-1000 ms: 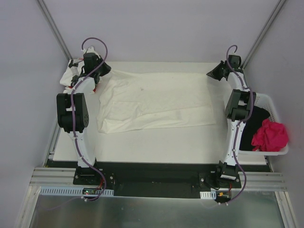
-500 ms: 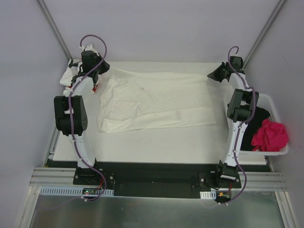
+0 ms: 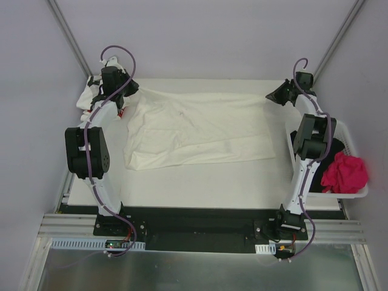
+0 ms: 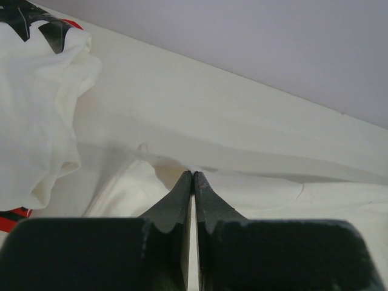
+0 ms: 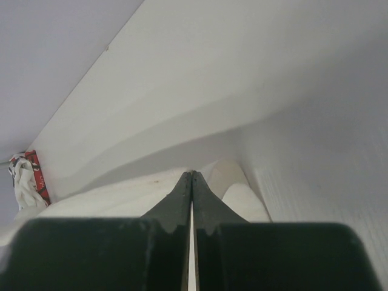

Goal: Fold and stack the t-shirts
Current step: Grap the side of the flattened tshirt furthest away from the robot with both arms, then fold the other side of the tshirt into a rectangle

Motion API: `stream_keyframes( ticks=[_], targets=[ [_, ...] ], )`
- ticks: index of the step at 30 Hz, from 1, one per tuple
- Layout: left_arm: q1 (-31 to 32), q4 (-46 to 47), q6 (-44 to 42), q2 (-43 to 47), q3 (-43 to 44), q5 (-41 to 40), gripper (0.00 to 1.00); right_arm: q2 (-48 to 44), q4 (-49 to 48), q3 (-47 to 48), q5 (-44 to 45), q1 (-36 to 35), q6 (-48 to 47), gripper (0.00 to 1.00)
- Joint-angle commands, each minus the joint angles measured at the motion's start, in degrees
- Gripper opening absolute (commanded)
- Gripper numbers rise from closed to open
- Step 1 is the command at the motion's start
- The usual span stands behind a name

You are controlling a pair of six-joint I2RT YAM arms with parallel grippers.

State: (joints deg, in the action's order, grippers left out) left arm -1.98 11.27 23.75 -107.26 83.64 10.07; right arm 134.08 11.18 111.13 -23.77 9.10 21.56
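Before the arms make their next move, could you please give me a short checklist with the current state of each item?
1. The left gripper is shut on the far left corner of the cream shirt: ok.
2. The right gripper is shut on its far right corner: ok.
3. Far edge stretched between the two grippers: ok.
4. Cloth lying smooth: not ok, creases run across the middle.
5. The printed shirt is apart from the cream one: cannot tell, they lie very close.
6. The basket is off the cloth: ok, it sits at the table's right side.
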Motion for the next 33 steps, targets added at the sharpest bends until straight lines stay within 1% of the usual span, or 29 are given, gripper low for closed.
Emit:
stream_keyframes(
  ticks=[1, 9, 12, 16, 19, 33],
  targets=[
    [-0.92, 1.92, -1.16, 4.17, -0.93, -1.19, 0.00, -7.25, -4.40, -3.55, -1.01, 1.09, 0.85, 0.01],
    [-0.75, 1.65, -1.69, 4.25, -1.63, -2.33, 0.00, -9.80, -6.78, -8.91, -1.98, 1.62, 1.82, 0.01],
    [-0.83, 2.26, -0.55, 5.92, -4.52, -3.30, 0.00, -10.86, -7.57, -10.93, -2.16, 1.71, 2.08, 0.01],
    [-0.75, 4.29, 0.95, 9.69, -10.84, -4.70, 0.00, -12.35, -8.19, -13.13, -2.86, 1.88, 2.52, 0.01],
    [-0.83, 4.64, 1.13, 11.89, -13.40, -5.41, 0.00, -13.75, -8.19, -14.54, -3.30, 1.97, 2.43, 0.01],
    [-0.83, 4.99, 2.36, 16.12, -18.59, -5.23, 0.00, -19.82, -8.19, -21.83, -3.48, 3.29, 1.82, 0.01]
  ],
)
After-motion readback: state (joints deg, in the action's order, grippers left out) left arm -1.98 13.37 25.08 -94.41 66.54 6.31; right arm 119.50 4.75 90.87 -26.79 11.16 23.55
